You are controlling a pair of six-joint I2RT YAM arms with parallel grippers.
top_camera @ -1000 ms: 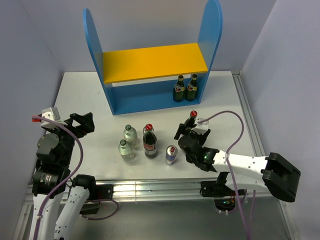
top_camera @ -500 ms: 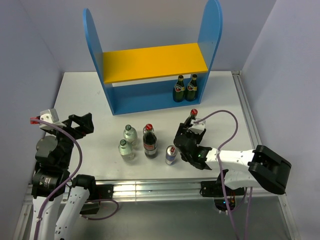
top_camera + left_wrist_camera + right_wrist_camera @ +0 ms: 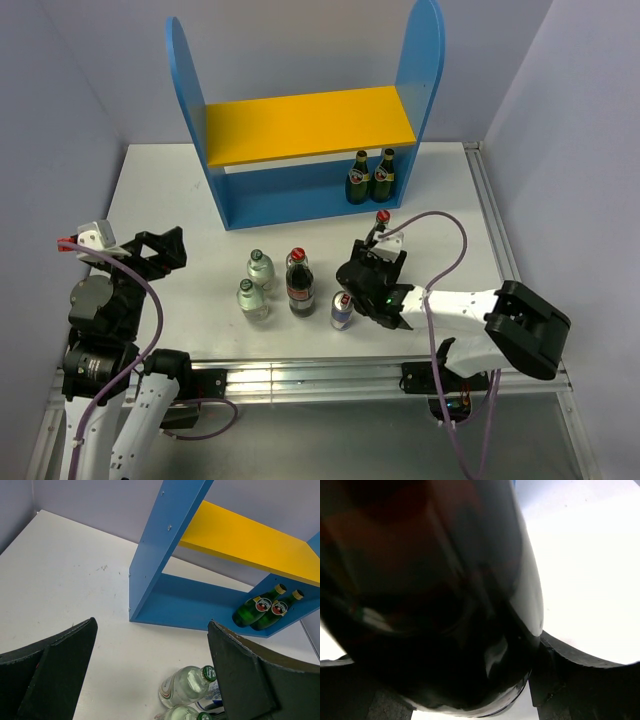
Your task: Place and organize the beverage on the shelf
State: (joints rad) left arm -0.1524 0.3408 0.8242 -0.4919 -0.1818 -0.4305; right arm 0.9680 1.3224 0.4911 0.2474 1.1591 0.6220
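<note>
The blue shelf (image 3: 190, 110) with its yellow upper board (image 3: 300, 122) stands at the back of the table. My right gripper (image 3: 374, 262) is shut on a dark cola bottle; its red cap (image 3: 383, 216) sticks out beyond the fingers. That cola bottle (image 3: 430, 605) fills the right wrist view, with one finger (image 3: 585, 680) against its side. A second cola bottle (image 3: 299, 282), two clear green-capped bottles (image 3: 260, 268) (image 3: 251, 298) and a blue-silver can (image 3: 342, 310) stand at the front middle. My left gripper (image 3: 160, 246) hangs open at the left, holding nothing.
Two dark green bottles (image 3: 358, 178) (image 3: 384, 172) stand on the shelf's lower level at its right end, also in the left wrist view (image 3: 257, 607). The can stands close to the left of my right gripper. A metal rail (image 3: 300, 372) runs along the table's near edge.
My right gripper has shut on the cola bottle and shifted only slightly; the bottle's red cap has moved slightly away from me. The left arm has barely moved.
</note>
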